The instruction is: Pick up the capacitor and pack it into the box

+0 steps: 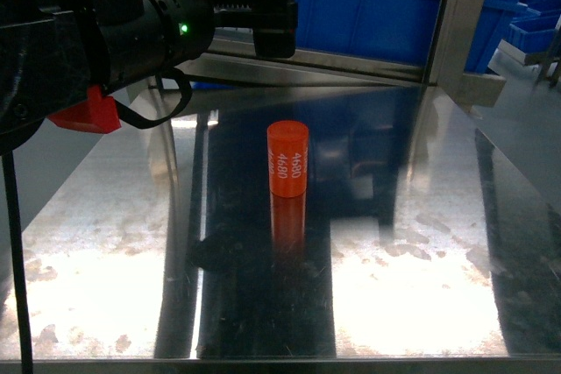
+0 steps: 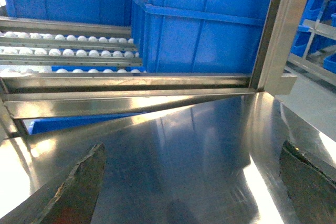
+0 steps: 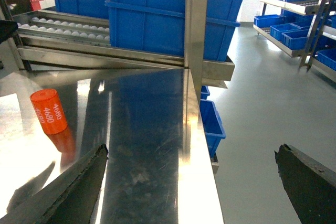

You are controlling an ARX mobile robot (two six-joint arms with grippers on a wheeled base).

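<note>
Head view shows the orange cylindrical capacitor upright mid-surface on the shiny steel surface, nothing touching it. Both my jaws are spread and empty. I'd come down square, pinching its sides so it doesn't topple.

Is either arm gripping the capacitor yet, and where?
No. Both sets of jaws are open and empty; the orange capacitor stands untouched on the steel table.

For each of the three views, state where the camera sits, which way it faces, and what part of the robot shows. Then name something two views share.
Head: high on robot, slanting down at steel table; left arm shows.
Left wrist: low over table, facing blue bins; open left gripper.
Right wrist: at table's right edge, facing bins and floor; open right gripper.
Shared: head and right wrist both show the orange capacitor.
</note>
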